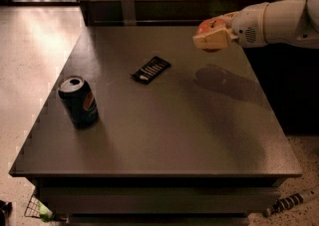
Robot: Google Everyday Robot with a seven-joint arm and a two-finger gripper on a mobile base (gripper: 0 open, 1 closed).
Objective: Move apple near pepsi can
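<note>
The pepsi can (78, 101), dark with a silver top and round logo, stands upright near the table's left front. My gripper (213, 34) reaches in from the right on a white arm and is shut on the red-orange apple (210, 25), holding it in the air above the table's far right part. Its shadow falls on the tabletop below. The apple is far to the right of the can, partly covered by the cream fingers (214, 40).
A flat black packet (150, 69) with white markings lies between the apple and the can. The grey table (164, 135) has a wooden wall behind it, tiled floor to the left, and a dark drop to the right.
</note>
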